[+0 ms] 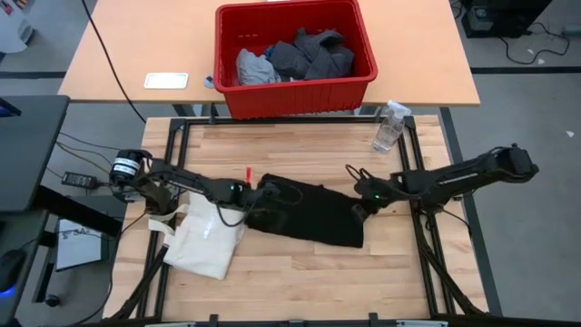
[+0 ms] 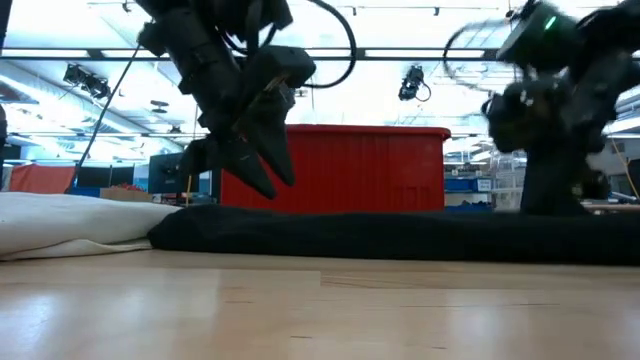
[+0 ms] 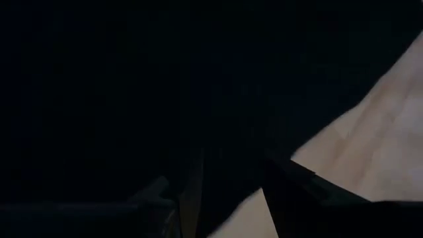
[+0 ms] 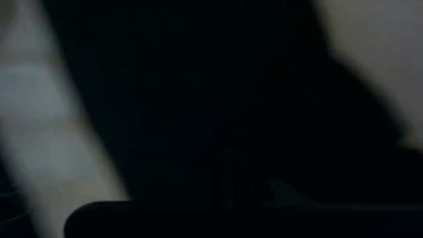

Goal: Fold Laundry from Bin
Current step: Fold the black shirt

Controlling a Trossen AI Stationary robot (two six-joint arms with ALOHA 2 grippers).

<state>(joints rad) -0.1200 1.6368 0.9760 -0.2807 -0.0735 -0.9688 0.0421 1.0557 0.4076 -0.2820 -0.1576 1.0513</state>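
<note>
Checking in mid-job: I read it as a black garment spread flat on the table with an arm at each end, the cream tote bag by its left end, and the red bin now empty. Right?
One thing is off: the red bin is not empty. The high view shows grey and dark laundry in it. The rest holds: black garment flat, left gripper and right gripper at its ends, cream tote bag by the left end.

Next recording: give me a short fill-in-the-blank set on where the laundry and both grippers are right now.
1. The black garment lies spread on the ____ table.
2. The remaining grey laundry sits inside the ____ bin.
3. The cream tote bag lies beside the garment's ____ end.
4. The right gripper is ____ at the garment's right end, the left gripper at the other.

Missing words: wooden; red; left; shut
</note>
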